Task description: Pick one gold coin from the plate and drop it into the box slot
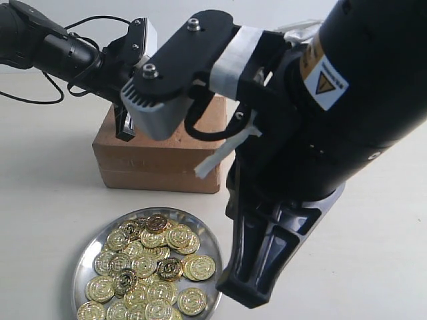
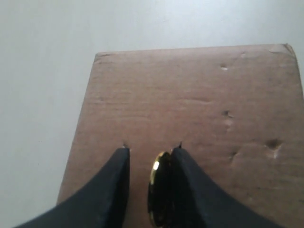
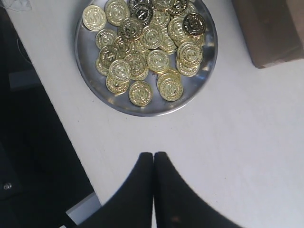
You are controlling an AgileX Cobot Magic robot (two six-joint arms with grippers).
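The left claw (image 2: 152, 148) stands open over the box (image 2: 199, 95), a gold coin (image 2: 159, 194) edge-on against one finger. The right claw (image 3: 153, 159) is closed above the table (image 3: 247, 142), right of the plate (image 3: 95, 90)

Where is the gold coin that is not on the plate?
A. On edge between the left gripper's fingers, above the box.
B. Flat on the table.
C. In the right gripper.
A: the left wrist view shows the gold coin on edge between the parted fingers of the left gripper, over the cardboard box top; the right gripper is shut on nothing.
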